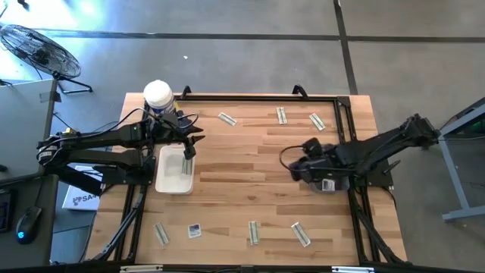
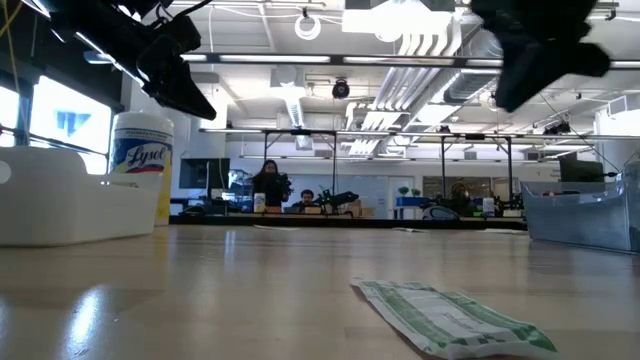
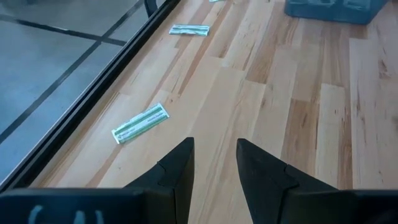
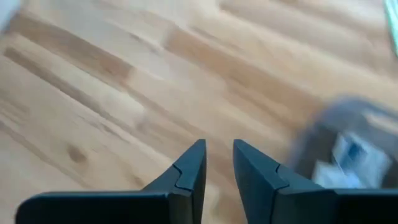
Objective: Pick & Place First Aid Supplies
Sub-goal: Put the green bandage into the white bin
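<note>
Left gripper: the left gripper (image 1: 189,144) hangs over the far end of the white tray (image 1: 161,180) on the counter (image 1: 250,163); its fingers (image 3: 177,171) stand a narrow gap apart and hold nothing.
Right gripper: the right gripper (image 1: 297,168) sits right of the counter's middle, just beside a clear bin (image 1: 327,184); fingers slightly parted, empty.
Key relation: a wrapped strip (image 1: 226,118) lies near the far edge, beyond the left gripper and to its right, its long axis slanting across the boards; the left arm looks nearer to it.
Other far supplies: two more strips (image 1: 282,115) and (image 1: 317,121) lie along the far edge, nearer the right arm.
Near supplies: strips (image 1: 161,233), (image 1: 254,232), (image 1: 301,234) and a white square packet (image 1: 195,230) lie along the near edge, well apart from both grippers.
Containers: something pale lies in the white tray, though I cannot tell what; the clear bin holds at least one blue-printed packet (image 4: 351,155).
Bystander: a Lysol canister (image 1: 158,96) stands beyond the tray.
</note>
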You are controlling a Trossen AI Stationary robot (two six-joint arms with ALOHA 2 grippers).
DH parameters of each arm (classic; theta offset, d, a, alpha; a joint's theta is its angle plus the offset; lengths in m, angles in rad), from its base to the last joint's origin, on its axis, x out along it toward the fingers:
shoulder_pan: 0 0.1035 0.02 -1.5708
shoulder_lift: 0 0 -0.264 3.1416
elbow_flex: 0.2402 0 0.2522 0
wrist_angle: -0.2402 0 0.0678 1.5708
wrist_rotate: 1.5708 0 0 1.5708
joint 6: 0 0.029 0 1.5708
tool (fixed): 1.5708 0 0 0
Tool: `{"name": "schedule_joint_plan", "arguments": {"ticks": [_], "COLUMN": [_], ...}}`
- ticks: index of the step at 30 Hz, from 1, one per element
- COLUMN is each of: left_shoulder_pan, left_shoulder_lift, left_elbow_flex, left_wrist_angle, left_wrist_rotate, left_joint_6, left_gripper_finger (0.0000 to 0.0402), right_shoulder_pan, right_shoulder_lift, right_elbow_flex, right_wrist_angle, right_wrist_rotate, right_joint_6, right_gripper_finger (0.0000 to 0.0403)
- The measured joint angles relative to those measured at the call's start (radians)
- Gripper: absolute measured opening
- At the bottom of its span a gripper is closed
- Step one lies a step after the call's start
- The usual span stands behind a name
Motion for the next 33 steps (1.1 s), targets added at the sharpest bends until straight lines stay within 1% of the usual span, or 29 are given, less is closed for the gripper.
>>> {"name": "schedule_joint_plan", "arguments": {"ticks": [3, 6, 11, 14, 20, 24, 28, 33], "left_shoulder_pan": [0.000, 0.000, 0.000, 0.000, 0.000, 0.000, 0.000, 0.000], "left_shoulder_lift": [0.000, 0.000, 0.000, 0.000, 0.000, 0.000, 0.000, 0.000], "left_elbow_flex": [0.000, 0.000, 0.000, 0.000, 0.000, 0.000, 0.000, 0.000], "left_wrist_angle": [0.002, 0.009, 0.007, 0.006, 0.005, 0.004, 0.003, 0.008], "left_wrist_rotate": [0.046, 0.084, 0.092, 0.097, 0.097, 0.097, 0.096, 0.094], "left_joint_6": [-0.001, -0.002, -0.001, -0.001, -0.001, 0.000, 0.008, 0.034], "left_gripper_finger": [0.0117, 0.0117, 0.0117, 0.0117, 0.0117, 0.0117, 0.0117, 0.0117], "right_shoulder_pan": [-0.081, -0.191, -0.397, -0.517, -0.698, -0.787, -0.833, -0.841], "right_shoulder_lift": [0.050, 0.108, 0.215, 0.292, 0.472, 0.564, 0.595, 0.595], "right_elbow_flex": [-0.018, -0.040, -0.046, -0.046, -0.046, -0.046, -0.046, -0.046], "right_wrist_angle": [0.120, 0.250, 0.424, 0.533, 0.741, 0.790, 0.790, 0.792], "right_wrist_rotate": [0.017, 0.009, -0.051, -0.090, -0.086, -0.086, -0.078, -0.088], "right_joint_6": [-0.133, -0.278, -0.555, -0.655, -0.764, -0.763, -0.754, -0.777], "right_gripper_finger": [0.0074, 0.0074, 0.0074, 0.0074, 0.0074, 0.0074, 0.0074, 0.0074]}}
